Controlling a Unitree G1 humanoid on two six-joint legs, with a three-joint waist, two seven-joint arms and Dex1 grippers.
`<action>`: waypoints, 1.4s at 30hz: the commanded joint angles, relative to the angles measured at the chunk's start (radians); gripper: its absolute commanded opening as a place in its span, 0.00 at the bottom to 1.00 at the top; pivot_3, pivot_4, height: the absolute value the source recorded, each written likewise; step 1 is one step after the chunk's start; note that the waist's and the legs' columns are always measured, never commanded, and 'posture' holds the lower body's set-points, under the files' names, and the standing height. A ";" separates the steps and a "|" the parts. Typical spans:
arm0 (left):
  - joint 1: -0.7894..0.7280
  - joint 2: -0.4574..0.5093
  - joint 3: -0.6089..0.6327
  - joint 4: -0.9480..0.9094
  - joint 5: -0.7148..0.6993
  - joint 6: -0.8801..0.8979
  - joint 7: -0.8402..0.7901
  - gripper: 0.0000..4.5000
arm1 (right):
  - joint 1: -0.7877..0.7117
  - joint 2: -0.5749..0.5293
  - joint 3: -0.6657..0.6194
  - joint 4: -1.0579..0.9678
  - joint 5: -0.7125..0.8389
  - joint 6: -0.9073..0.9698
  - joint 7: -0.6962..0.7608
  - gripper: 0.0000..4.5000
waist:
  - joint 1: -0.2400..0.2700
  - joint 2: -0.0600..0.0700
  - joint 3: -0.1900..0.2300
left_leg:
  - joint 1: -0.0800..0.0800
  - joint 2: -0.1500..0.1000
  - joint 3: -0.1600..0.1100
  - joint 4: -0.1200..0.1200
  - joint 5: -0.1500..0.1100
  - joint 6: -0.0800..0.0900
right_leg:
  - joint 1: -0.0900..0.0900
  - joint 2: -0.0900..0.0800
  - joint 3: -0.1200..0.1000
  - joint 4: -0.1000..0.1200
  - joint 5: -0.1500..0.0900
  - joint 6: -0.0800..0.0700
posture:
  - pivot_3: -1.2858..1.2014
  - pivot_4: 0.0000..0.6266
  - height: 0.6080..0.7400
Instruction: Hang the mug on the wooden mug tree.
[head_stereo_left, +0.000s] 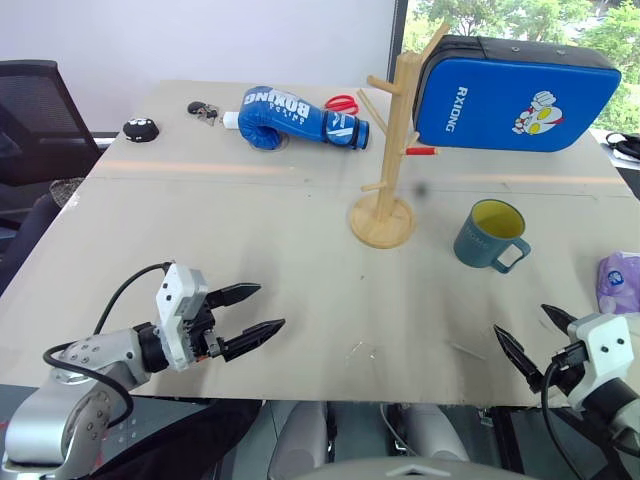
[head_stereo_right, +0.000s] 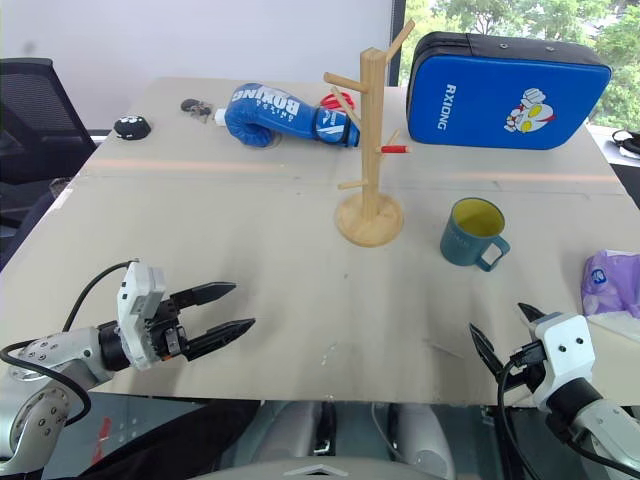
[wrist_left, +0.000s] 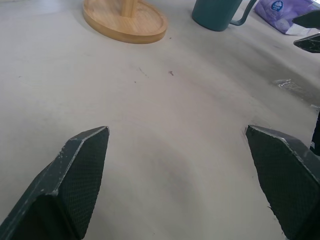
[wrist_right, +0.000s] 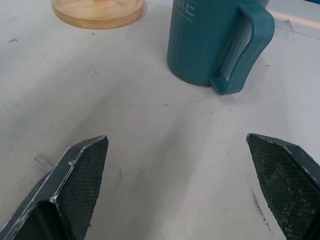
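Right gripper (head_stereo_left: 533, 345): jaws spread wide, empty, poised over the tabletop's (head_stereo_left: 300, 250) near edge toward its right corner. Left gripper (head_stereo_left: 258, 313): likewise parted and empty, near edge, left side. Mug (head_stereo_left: 490, 235): upright, right of centre, ahead of the right gripper, handle (wrist_right: 245, 47) turned toward it. Wooden mug tree (head_stereo_left: 390, 150): just left of the mug, apart from it, pegs bare. Recommended handling: advance the right gripper, clamp the mug's wall rather than the loop, leaving the handle free to slip over an upward-angled peg.

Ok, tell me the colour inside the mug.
Yellow inside the mug, teal-blue outside; the left eye view shows it best.
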 joint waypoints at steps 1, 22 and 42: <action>-0.046 0.005 -0.005 -0.025 -0.011 -0.022 0.006 1.00 | -0.003 0.044 0.021 -0.037 -0.013 -0.021 -0.067 1.00 | 0.000 0.000 0.000 | 0.000 0.000 0.000 0.000 0.000 0.000 | 0.000 0.000 0.000 0.000 0.000 0.000 | 0.52 0.24 1.00; -0.211 0.038 -0.143 -0.174 -0.164 -0.017 -0.088 1.00 | -0.500 0.207 0.178 -0.017 -0.233 0.479 -0.547 1.00 | -0.021 0.001 -0.001 | -0.001 -0.001 0.001 -0.001 0.000 0.000 | -0.002 0.005 -0.001 0.000 0.002 -0.004 | 0.52 0.24 1.00; -0.131 0.043 -0.097 -0.209 -0.161 -0.067 -0.047 1.00 | -0.718 0.183 0.163 0.317 -0.305 0.345 -0.587 0.31 | -0.025 0.002 0.000 | -0.001 -0.001 0.002 -0.001 0.001 0.000 | -0.002 0.006 -0.001 0.001 0.003 -0.004 | 0.52 0.24 1.00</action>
